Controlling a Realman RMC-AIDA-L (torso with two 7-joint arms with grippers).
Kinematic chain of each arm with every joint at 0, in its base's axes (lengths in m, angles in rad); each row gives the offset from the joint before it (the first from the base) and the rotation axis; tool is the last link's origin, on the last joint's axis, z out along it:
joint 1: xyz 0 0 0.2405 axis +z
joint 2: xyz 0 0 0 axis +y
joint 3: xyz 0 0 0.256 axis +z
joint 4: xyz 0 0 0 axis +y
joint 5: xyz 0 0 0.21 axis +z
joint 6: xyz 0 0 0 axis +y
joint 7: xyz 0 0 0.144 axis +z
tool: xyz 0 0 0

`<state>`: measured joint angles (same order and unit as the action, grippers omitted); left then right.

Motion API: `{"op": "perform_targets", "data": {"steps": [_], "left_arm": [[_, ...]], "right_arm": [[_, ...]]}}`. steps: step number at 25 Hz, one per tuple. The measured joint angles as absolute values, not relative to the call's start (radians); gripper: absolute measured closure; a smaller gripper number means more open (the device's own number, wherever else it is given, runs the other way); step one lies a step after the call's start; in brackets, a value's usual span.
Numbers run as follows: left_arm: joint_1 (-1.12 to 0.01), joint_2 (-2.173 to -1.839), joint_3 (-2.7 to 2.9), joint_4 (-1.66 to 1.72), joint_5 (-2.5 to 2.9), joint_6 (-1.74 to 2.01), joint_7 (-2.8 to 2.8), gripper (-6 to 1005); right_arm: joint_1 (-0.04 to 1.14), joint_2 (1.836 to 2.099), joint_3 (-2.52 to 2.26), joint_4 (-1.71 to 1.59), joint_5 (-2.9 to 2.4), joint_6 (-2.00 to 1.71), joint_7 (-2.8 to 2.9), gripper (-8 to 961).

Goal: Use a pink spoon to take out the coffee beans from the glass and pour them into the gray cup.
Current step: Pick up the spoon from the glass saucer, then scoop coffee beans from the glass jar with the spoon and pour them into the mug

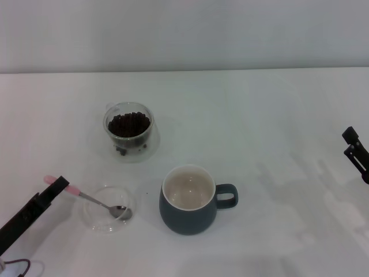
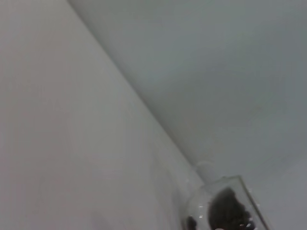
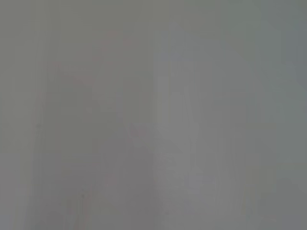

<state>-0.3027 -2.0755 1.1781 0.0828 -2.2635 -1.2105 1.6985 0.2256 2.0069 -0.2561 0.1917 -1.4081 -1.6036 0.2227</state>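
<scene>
A: How far along does this look?

B: Early, I'd judge. The coffee beans all sit in the glass toward the back of the bench, and the gray cup near the front shows only its cream inside, no beans in it. Scooping and pouring are all left to do.

A: And the pink spoon?

B: Its bowl rests in a shallow clear dish just left of the cup, handle angled up to the left.

A: Is it gripped?

B: The left end effector sits right at the pink handle tip and seems closed on it, though the grip itself is hard to make out. The spoon is not yet lifted.

A: The other arm?

B: The right end effector is parked at the bench's right edge, well apart from everything; I cannot tell how its fingers stand.
</scene>
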Motion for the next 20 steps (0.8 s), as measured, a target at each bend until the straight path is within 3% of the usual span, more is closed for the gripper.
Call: {"op": "perform_targets", "data": {"steps": [12,20], "left_arm": [[-0.252,-2.068,1.178,0.085,-2.335,-1.435,1.803,867],[-0.262,-2.014,1.178,0.216,-2.352,-1.54,1.774,867]], "right_arm": [[0.224,2.006,-0.256,0.192,-1.404,-1.598,0.224,109],[0.224,2.006,-0.256,0.194,-1.408,-1.604,0.224,109]]}}
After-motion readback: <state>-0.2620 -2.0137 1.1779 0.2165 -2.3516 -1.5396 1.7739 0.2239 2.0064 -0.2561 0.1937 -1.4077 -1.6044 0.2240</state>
